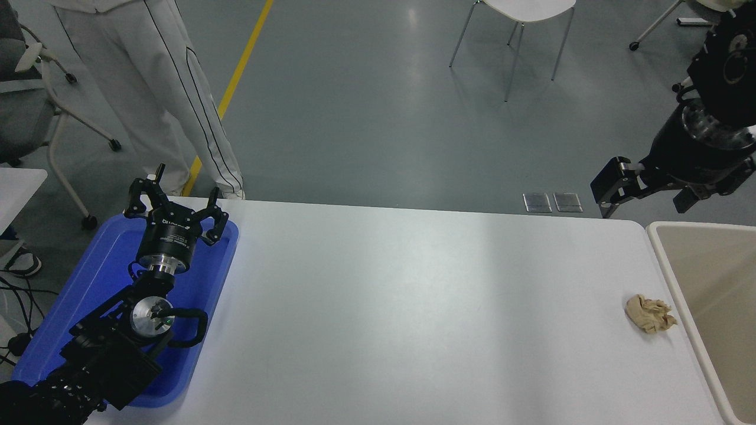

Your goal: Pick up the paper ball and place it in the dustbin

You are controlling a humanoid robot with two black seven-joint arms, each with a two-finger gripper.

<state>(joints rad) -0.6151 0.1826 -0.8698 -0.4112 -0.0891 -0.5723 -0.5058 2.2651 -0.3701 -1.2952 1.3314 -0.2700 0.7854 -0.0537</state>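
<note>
Right now the paper ball [650,313] lies loose on the white table [413,307], near the right end, just beside the dustbin [670,277] and apart from its rim. Nothing touches it. Dustbin is a beige bin with a thick pale rim, cut off by the right picture edge; only its left wall and part of the inside show.

Right gripper [647,192] hangs up high at the right edge, above the table's far right corner, well apart from the paper ball. Its fingers are spread wide, one finger [608,188] jutting left, the other near the picture's right edge. It holds nothing.

Left gripper [175,212] is parked at lower left over a flat blue tray [100,277], fingers splayed open, empty. Left arm runs from the bottom left corner up to it.

Tray sits at the table's left end, partly overhanging the edge.

Beyond the far side: a person's legs in white trousers [159,88] at top left, standing by a yellow floor line [236,77]. White chair [520,29] at top centre, grey chair [29,118] on castors at far left. Two small metal floor plates [553,202] just past the table's far edge.
</note>
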